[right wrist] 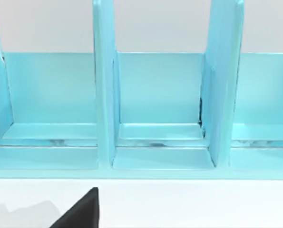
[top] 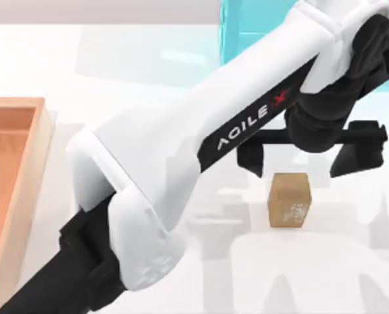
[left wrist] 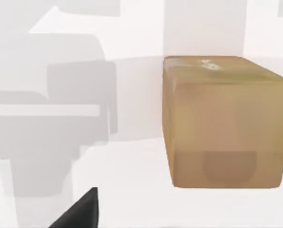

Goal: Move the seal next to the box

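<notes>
My left end effector (top: 312, 157) hangs wide apart over the desk (top: 148, 59), its black fingers (top: 252, 159) straddling a spot just beyond the seal (top: 289, 200) and gripping nothing. The seal (left wrist: 224, 121) stands upright on the desk's right part, well apart from the box (top: 42, 140) at the left edge. My right wrist view faces the turquoise shelf (right wrist: 155, 114); I cannot tell that end effector's state.

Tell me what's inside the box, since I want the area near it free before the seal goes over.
The visible part of the box shows a bare orange-brown floor. Its far left runs out of view and the left arm covers its lower corner, so those parts stay unknown.
</notes>
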Robot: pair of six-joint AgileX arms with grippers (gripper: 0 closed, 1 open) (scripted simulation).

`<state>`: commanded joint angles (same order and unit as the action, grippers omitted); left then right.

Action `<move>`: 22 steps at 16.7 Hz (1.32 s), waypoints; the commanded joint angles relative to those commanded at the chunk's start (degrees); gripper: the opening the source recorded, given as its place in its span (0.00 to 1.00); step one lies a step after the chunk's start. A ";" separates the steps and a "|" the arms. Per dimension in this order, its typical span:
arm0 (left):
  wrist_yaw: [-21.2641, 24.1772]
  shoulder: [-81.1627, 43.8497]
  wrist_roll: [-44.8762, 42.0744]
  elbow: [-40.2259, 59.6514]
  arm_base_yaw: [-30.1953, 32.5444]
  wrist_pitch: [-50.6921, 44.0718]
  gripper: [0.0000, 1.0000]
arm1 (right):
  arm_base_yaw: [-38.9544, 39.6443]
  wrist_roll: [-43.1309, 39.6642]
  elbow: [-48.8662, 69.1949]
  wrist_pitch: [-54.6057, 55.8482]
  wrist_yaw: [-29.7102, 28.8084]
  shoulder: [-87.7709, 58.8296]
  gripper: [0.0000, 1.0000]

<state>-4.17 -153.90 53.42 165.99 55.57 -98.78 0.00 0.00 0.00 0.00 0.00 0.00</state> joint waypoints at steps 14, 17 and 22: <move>0.43 -25.53 -0.84 32.85 -0.78 -7.27 1.00 | 0.00 0.00 0.00 0.00 0.00 0.00 1.00; 0.49 -28.57 -1.01 36.42 -0.96 -7.95 1.00 | 0.00 0.00 0.00 0.00 0.00 0.00 1.00; 0.49 -28.63 -1.01 36.49 -0.96 -7.96 0.92 | 0.00 0.00 0.00 0.00 0.00 0.00 1.00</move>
<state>-3.68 -182.52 52.41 202.47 54.61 -106.74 0.00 0.00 0.00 0.00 0.00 0.00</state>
